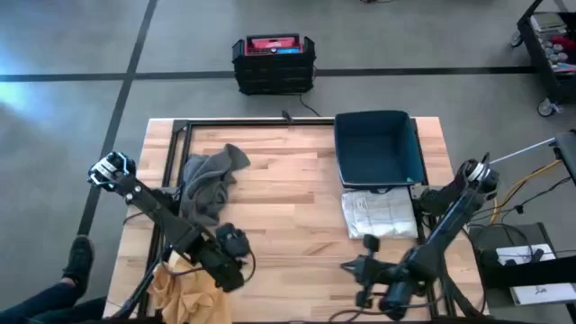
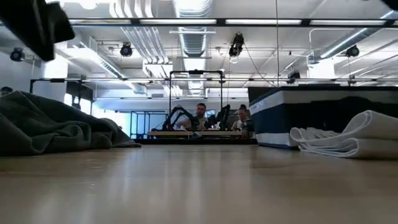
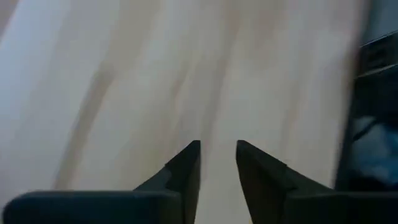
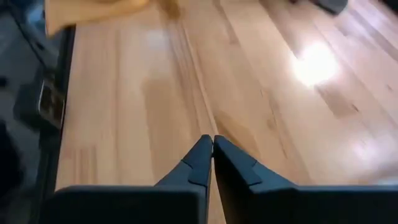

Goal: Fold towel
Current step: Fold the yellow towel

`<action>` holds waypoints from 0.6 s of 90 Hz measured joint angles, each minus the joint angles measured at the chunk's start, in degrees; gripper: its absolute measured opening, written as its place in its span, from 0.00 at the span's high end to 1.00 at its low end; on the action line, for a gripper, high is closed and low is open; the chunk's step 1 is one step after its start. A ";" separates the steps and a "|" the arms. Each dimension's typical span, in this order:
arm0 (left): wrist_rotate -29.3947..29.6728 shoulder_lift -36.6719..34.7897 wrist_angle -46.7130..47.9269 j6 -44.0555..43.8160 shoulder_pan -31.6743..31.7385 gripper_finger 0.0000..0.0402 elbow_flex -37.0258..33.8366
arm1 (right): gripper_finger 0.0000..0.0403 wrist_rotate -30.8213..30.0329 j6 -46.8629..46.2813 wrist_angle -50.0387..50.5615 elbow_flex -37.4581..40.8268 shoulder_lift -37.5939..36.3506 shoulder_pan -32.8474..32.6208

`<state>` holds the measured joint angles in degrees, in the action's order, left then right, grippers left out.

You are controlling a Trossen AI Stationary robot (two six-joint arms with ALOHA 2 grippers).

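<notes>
towel (image 1: 209, 183) table-left | bin (image 1: 378, 147) right | folded cloth (image 1: 378, 214) before bin

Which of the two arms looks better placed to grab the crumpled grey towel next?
Probably the left. Its gripper hangs just below the crumpled grey towel on the table's left side, fingers slightly apart. The right gripper is shut and sits across the table, near the folded white cloth.

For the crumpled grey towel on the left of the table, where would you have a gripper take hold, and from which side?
Grip the grey towel at the loose flap pointing toward the table's middle, near its far end. It juts out of the heap over bare wood, so fingers can close on it from above. The left gripper, fingers slightly apart, is nearer than the shut right gripper.
</notes>
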<state>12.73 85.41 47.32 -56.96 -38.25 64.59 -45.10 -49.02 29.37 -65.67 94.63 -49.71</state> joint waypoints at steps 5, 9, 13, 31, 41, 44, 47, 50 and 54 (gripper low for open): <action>-2.84 0.00 3.48 -0.36 0.11 0.68 1.57 | 0.93 0.10 1.33 -2.74 0.11 1.88 1.48; -5.19 -0.04 5.60 0.59 0.05 0.64 2.65 | 0.89 0.54 2.86 -4.87 0.11 3.55 2.54; -7.52 -0.04 7.72 1.54 0.03 0.60 3.41 | 0.86 1.21 4.19 -5.76 0.11 5.05 3.45; -22.23 0.65 20.57 2.57 0.36 0.49 3.03 | 0.69 6.72 5.70 -10.79 0.06 11.95 7.25; -26.79 0.72 19.78 5.56 0.38 0.47 0.62 | 0.61 9.33 6.72 -11.99 -0.46 14.77 8.60; -27.62 0.74 19.02 6.45 0.38 0.48 0.16 | 0.59 10.21 7.65 -12.18 -0.60 15.29 8.85; -27.81 1.01 18.76 7.29 0.38 0.48 -0.10 | 0.58 10.95 8.13 -12.21 -0.61 15.71 9.08; -27.64 1.33 18.87 8.88 0.38 0.49 -0.24 | 0.56 11.13 8.17 -12.16 -0.61 16.06 9.29; -26.20 1.71 19.08 11.08 0.07 0.50 -0.76 | 0.55 11.18 8.15 -12.16 -0.61 16.30 9.49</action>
<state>-13.48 87.12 66.39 -45.88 -38.17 63.83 -33.92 -40.87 17.21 -66.28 110.94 -40.21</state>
